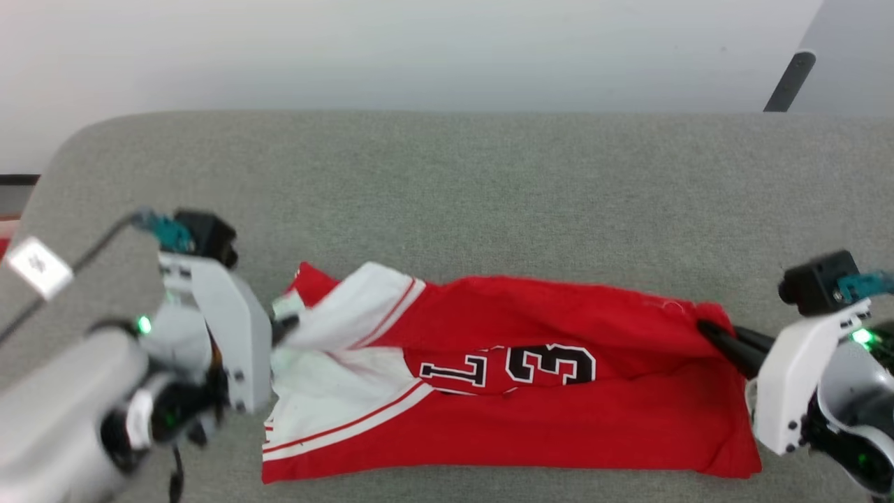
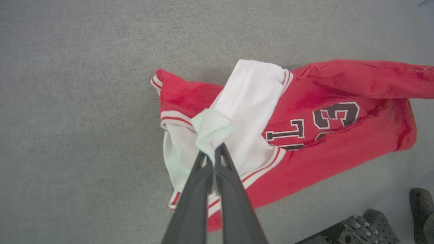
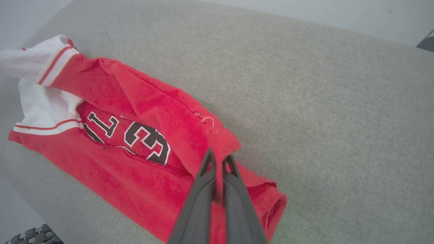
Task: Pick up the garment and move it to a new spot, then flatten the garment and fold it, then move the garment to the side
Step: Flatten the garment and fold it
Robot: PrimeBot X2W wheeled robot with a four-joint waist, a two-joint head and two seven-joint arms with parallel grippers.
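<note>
Clamping opposite edges of the shirt (image 1: 531, 426), left gripper (image 2: 213, 150) pinches the white sleeve (image 2: 251, 91), right gripper (image 3: 219, 159) the red hem (image 3: 223, 144); open grey surface (image 1: 489, 195) beyond fingertips (image 3: 237, 184).

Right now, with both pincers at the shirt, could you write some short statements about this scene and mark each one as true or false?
1. The left pincer is shut on white cloth of the shirt. True.
2. The right pincer hangs open above the shirt. False: it is shut on a red edge of the shirt.
3. The shirt lies on a grey surface. True.
4. The lettering on the shirt is blue. False: it is black with a white outline, and a fold partly hides it.
</note>
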